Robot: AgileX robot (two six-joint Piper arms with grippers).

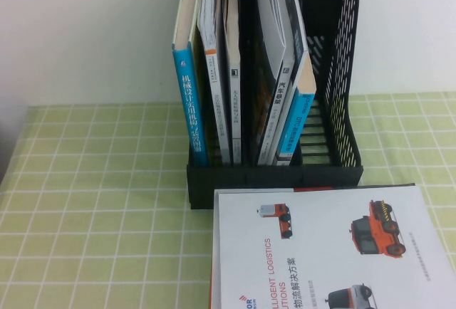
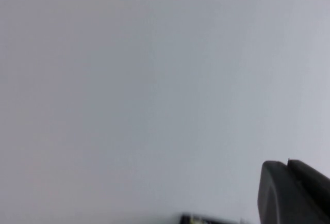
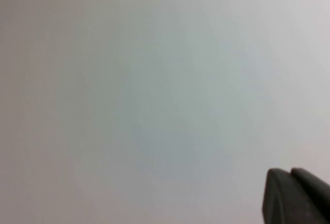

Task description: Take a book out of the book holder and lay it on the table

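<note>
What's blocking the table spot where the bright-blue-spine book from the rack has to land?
The white brochure lies flat on the table directly before the book holder, where the book leans. Bare cloth remains to the left. Neither end effector shows in the high view.

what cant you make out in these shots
- Book cover: high view, hidden by neighbouring books in the book holder; only its blue spine shows.
- White brochure: high view, cut off by the bottom edge.
- Left gripper: left wrist view, only a dark corner against blank wall.
- Right gripper: right wrist view, likewise; shut, holding nothing visible.
</note>
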